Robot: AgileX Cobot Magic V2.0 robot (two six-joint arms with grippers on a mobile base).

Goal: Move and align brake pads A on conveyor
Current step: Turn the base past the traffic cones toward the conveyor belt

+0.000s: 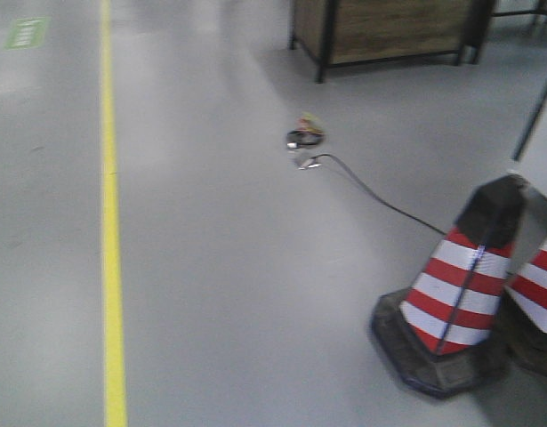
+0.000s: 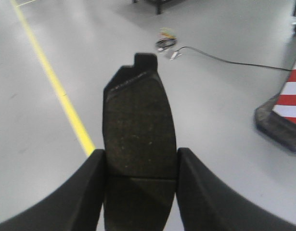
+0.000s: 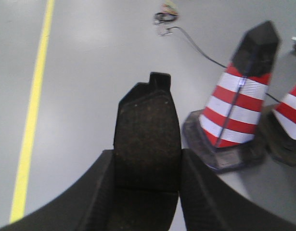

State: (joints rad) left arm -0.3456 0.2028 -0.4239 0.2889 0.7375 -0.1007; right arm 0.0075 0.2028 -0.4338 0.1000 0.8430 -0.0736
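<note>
- The left gripper (image 2: 140,166) was clamped on a brake pad (image 2: 138,130) – its tab end stuck out over grey floor, right of the yellow line (image 2: 56,84).
- The right gripper (image 3: 147,168) pinched a second pad (image 3: 147,139), left of a striped cone (image 3: 237,103).
- No conveyor was in view.

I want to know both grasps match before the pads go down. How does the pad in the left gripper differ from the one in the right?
The left pad looks greyer, with pale specks and a faint line near its base; the right pad looks browner and more even. The left pad has the yellow line behind it, the right pad a cone. Both stand tab-up, pinched low between black fingers.
</note>
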